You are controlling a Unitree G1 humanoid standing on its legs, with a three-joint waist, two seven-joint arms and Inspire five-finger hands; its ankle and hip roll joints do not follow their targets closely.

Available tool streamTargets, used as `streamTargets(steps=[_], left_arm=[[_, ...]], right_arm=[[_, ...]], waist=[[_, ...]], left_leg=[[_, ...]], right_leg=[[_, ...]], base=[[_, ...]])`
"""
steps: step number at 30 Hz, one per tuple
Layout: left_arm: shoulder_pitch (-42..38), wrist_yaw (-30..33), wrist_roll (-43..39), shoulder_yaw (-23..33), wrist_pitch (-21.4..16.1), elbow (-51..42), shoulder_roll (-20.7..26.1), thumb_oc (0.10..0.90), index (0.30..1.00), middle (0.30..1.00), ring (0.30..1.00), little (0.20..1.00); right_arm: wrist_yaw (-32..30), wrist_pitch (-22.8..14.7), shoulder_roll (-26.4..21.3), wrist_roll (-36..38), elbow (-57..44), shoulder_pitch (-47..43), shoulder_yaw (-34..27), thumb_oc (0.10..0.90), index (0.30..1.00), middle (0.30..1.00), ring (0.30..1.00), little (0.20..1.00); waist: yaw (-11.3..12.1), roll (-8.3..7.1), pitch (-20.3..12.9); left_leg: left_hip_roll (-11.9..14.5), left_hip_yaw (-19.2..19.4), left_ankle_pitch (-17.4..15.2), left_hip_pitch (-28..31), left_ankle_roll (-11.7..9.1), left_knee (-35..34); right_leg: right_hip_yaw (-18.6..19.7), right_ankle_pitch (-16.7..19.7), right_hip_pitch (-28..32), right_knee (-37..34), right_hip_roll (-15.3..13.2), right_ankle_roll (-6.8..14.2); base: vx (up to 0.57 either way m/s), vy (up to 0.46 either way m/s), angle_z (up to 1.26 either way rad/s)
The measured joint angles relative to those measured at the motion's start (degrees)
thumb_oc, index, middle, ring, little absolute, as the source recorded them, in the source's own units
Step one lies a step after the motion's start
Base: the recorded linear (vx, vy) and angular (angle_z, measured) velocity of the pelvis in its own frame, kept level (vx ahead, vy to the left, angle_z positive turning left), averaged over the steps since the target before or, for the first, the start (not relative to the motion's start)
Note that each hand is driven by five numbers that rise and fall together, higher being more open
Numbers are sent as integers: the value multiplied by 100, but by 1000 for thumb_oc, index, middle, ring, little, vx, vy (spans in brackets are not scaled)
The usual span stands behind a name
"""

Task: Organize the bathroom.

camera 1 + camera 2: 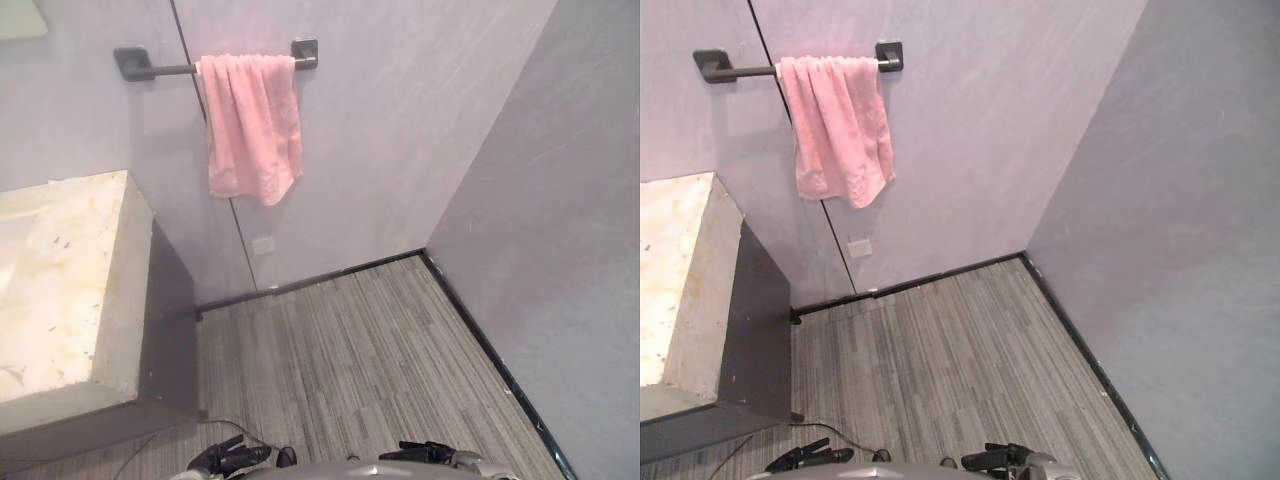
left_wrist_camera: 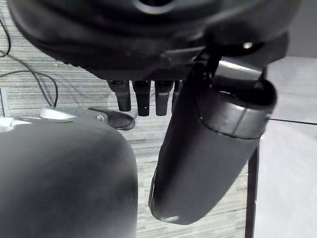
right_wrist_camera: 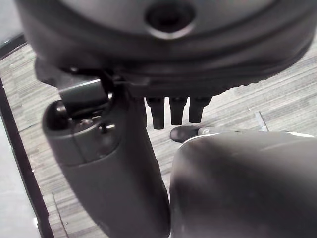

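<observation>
On the wall's dark towel bar [image 1: 165, 69], 1 pink towel [image 1: 250, 125] hangs bunched toward its right end, to the right of a stained white counter [image 1: 60, 280]. Left hand [image 2: 143, 96] and right hand [image 3: 171, 111] hang empty, fingers straight.

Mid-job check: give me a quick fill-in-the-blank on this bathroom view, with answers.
1. The towel hanging on the wall is ____ in colour.
2. The towel hangs over a dark ____ fixed to the wall.
3. The counter stands on the robot's ____ side.
4. The left hand and right hand hang low, holding ____.

Answers: pink; bar; left; nothing
</observation>
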Motion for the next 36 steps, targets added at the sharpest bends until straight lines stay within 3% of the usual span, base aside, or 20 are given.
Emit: streamTargets(steps=[24, 30, 33, 34, 35, 36], left_arm=[[-15, 71, -141, -1, 104, 61, -1, 800, 900, 900, 900, 900], [-133, 79, -116, -1, 180, 63, 2, 800, 900, 900, 900, 900], [-474, 72, -110, -47, 323, 248, -44, 800, 900, 900, 900, 900], [-584, 78, -108, -60, 346, 344, -46, 800, 900, 900, 900, 900], [-673, 115, -110, -52, 362, 405, -29, 800, 900, 900, 900, 900], [-680, 157, -112, -56, 371, 395, -17, 800, 900, 900, 900, 900]], right_arm=[[-49, 208, 19, 10, 3, -8, -125, 800, 900, 900, 900, 900], [-89, 205, 9, 26, 48, -89, -182, 800, 900, 900, 900, 900], [-74, 141, -110, 104, 28, -354, -352, 800, 900, 900, 900, 900], [-79, 19, -162, 306, -13, -463, -419, 800, 900, 900, 900, 900], [-61, -49, -177, 463, -115, -486, -523, 800, 900, 900, 900, 900], [-42, -57, -209, 506, -206, -479, -528, 800, 900, 900, 900, 900]], waist=[[13, -2, -12], [-13, 36, 34], [-16, 272, 334], [-66, 359, 470], [-164, 404, 541], [-240, 389, 543]], left_leg=[[-7, 64, -20, 57, 18, 0], [-13, 211, -78, 46, 35, 28], [131, 439, -184, 28, 194, 117], [170, 572, -262, -43, 266, 317], [144, 597, -331, -45, 345, 439], [101, 594, -359, -40, 356, 480]], right_leg=[[55, 1, 33, 10, -11, 1], [186, -49, -163, 303, -18, 57], [-84, -162, -928, 1841, 21, 227], [-162, -124, -1587, 3068, -52, 284], [-180, -287, -2030, 3790, -259, 257], [-158, -337, -2147, 3956, -430, 278]], base=[[10, 16, -1], [20, 95, -15], [68, 141, -44], [197, -33, -38], [181, -51, -22], [320, -226, 0]])
